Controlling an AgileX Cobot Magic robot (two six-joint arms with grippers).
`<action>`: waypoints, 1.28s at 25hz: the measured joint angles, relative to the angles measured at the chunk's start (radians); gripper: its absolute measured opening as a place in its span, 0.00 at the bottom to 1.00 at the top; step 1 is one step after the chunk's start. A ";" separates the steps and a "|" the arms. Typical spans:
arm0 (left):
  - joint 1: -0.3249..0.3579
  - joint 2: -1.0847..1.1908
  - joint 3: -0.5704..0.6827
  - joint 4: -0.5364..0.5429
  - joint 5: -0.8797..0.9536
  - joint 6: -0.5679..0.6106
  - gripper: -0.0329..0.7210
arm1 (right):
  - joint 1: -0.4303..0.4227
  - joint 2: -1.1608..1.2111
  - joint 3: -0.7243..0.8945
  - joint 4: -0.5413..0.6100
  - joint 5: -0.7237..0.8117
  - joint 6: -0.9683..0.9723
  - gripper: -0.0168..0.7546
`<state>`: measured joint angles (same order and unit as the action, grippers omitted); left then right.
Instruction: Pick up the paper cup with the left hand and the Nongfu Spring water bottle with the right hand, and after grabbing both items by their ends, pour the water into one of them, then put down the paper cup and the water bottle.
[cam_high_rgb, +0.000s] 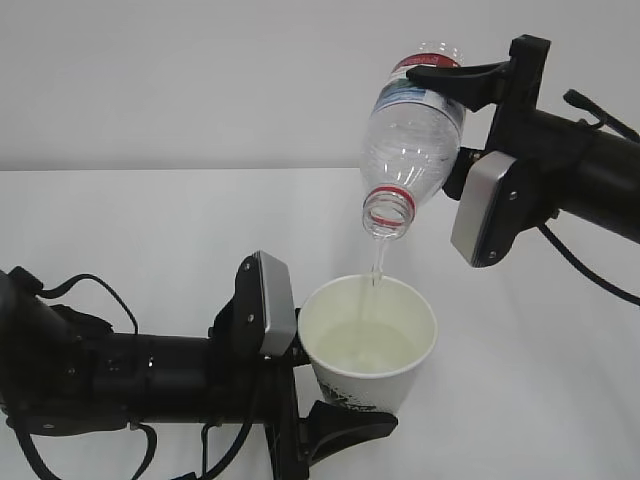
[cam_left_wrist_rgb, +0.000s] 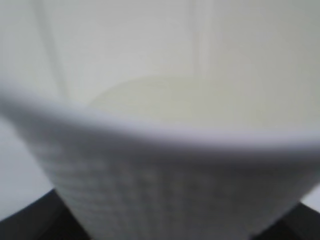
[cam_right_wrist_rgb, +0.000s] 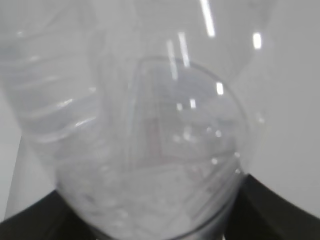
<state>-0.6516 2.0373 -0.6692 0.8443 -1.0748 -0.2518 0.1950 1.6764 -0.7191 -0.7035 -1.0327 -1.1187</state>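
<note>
We found the left hand (cam_high_rgb: 335, 395) clamped on the paper cup (cam_high_rgb: 368, 345), its black fingers (cam_high_rgb: 350, 425) pressing the cup's lower wall just beside the dark logo. The cup stood upright, raised off the white table (cam_high_rgb: 150, 220), near the middle of the exterior view. In the left wrist view the paper cup (cam_left_wrist_rgb: 165, 185) filled the frame, blurred, and a pale pool of water (cam_left_wrist_rgb: 165, 97) lay at its bottom.

The right hand (cam_high_rgb: 440, 85) was clenched around the Nongfu Spring water bottle (cam_high_rgb: 412, 135) near its base end, one black finger (cam_high_rgb: 455, 72) lying across the bottle's upper side. The bottle hung tilted, mouth down, its red neck ring directly above the cup's open rim and apart from it. A thin stream of water (cam_high_rgb: 377, 262) ran from the mouth into the cup, where shallow water (cam_high_rgb: 365, 345) had gathered. The right wrist view showed only the bottle's clear ribbed body (cam_right_wrist_rgb: 145, 150), close and blurred, between dark finger edges.
</note>
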 joint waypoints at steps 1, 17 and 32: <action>0.000 0.000 0.000 -0.002 0.000 0.000 0.77 | 0.000 0.000 0.000 0.000 0.000 0.000 0.64; 0.000 0.000 0.000 -0.008 0.000 0.000 0.77 | 0.000 0.000 -0.002 0.000 0.000 0.000 0.64; 0.000 0.000 0.000 -0.008 0.001 0.000 0.77 | 0.000 0.000 -0.002 0.000 -0.002 0.000 0.64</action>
<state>-0.6516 2.0373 -0.6692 0.8368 -1.0742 -0.2518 0.1950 1.6764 -0.7206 -0.7035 -1.0344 -1.1187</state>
